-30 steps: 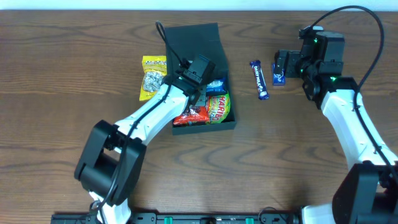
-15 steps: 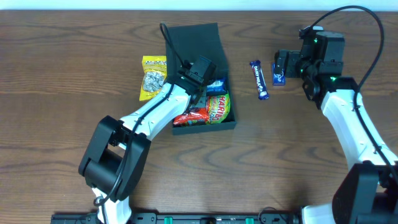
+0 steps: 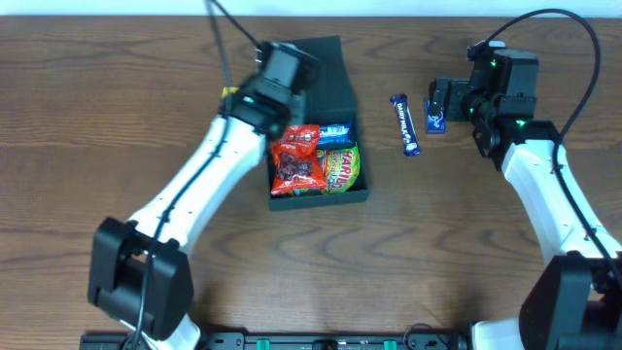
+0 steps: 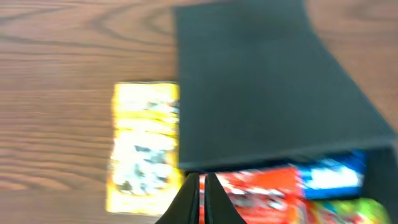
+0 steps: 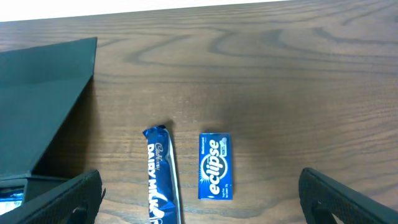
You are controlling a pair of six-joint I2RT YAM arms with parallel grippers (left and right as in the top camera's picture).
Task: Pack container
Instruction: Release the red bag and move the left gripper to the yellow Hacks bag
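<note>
Wrist views: left gripper [image 4: 202, 190] was pinched shut, seemingly empty, at the container's [image 4: 261, 81] nine o'clock edge; right gripper [image 5: 200, 183] gaped wide above the eclipse pack [image 5: 215, 165].

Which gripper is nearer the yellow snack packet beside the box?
Left. The left gripper hangs shut beside the yellow packet; the right gripper sits far off, open, by the blue gum pack.

Left arm [image 3: 194, 185], right arm [image 3: 549, 190]: white links, black joints; black cable [image 3: 549, 12]; green LEDs [image 3: 494, 63]; left claw [image 4: 201, 178] black.
</note>
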